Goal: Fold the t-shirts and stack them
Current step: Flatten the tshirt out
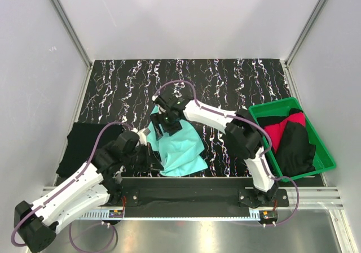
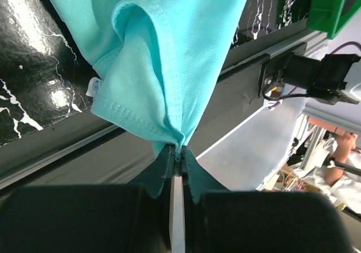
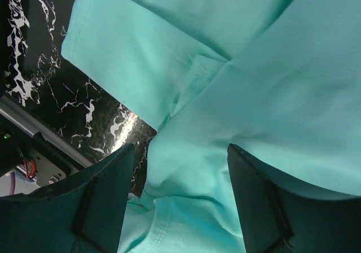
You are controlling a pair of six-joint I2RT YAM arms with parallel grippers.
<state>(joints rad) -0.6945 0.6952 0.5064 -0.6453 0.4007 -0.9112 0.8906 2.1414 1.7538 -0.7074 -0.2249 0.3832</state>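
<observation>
Right now my left jaws are pinching the hem of the turquoise t-shirt (image 2: 169,55), which lies bunched on the marbled mat (image 1: 225,78) near the worktop's front edge. My right jaws stand spread just over the same cloth. A black t-shirt (image 1: 82,145) lies at the left, and a red t-shirt (image 1: 279,131) sits in the green tray (image 1: 273,103).

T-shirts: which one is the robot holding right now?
The turquoise-mint t-shirt in the middle: the left end effector pinches its edge. The black t-shirt at left and those in the green tray lie untouched.
</observation>
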